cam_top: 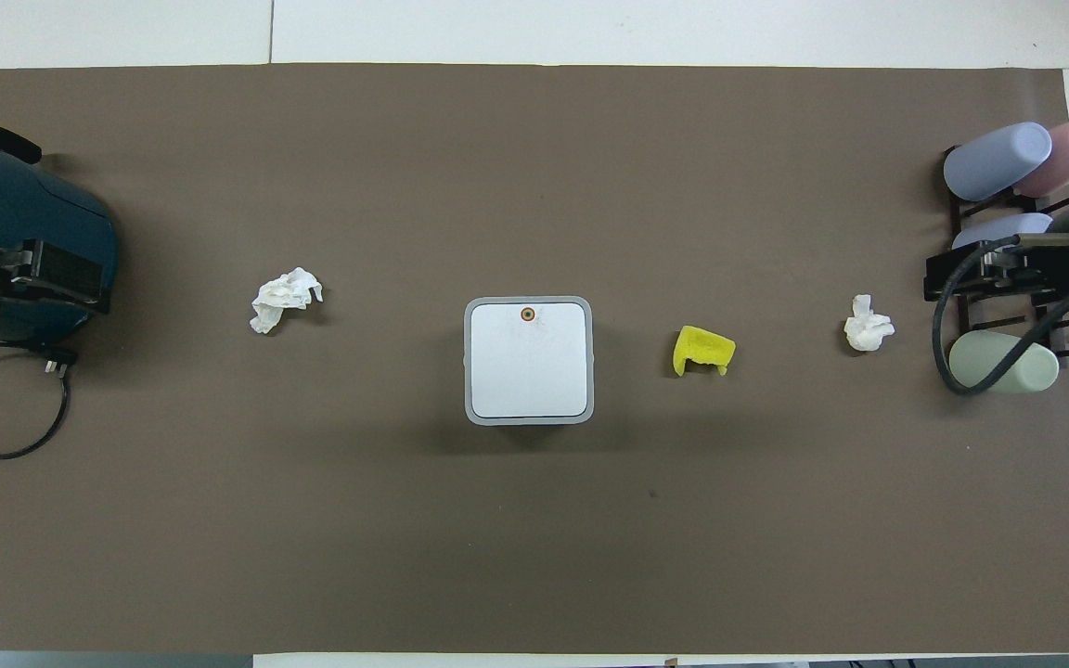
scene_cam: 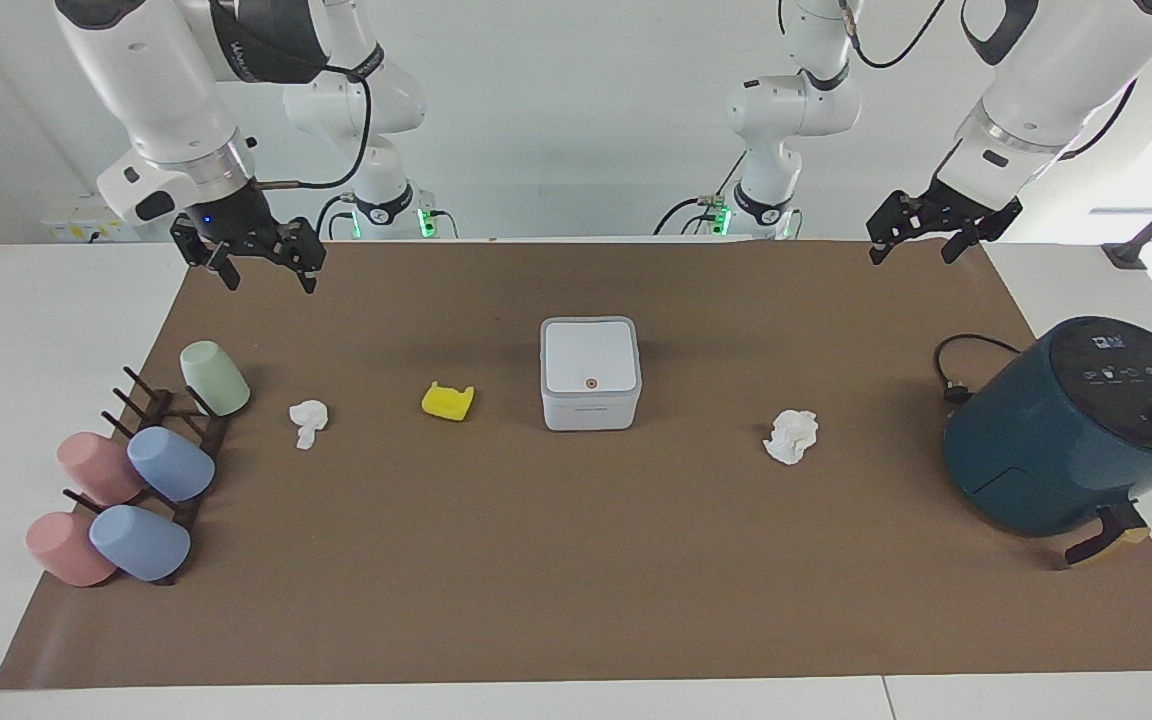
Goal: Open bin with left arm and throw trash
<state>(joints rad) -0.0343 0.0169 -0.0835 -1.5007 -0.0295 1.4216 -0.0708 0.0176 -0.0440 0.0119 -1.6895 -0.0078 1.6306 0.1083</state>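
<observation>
The bin (scene_cam: 590, 373) is a small white-grey box in the middle of the brown mat, with its lid shut and the orange button (scene_cam: 591, 383) on top. It also shows in the overhead view (cam_top: 528, 360). One paper wad (scene_cam: 791, 436) lies beside the bin toward the left arm's end. A yellow piece (scene_cam: 448, 401) and a smaller paper wad (scene_cam: 308, 420) lie toward the right arm's end. My left gripper (scene_cam: 921, 242) hangs open and empty in the air at the left arm's end, apart from the bin. My right gripper (scene_cam: 266, 272) hangs open and empty at the right arm's end.
A dark teal air fryer (scene_cam: 1066, 430) with a black cord stands at the left arm's end. A dark rack (scene_cam: 166, 440) with several pastel cups stands at the right arm's end. The brown mat (scene_cam: 576, 580) covers most of the table.
</observation>
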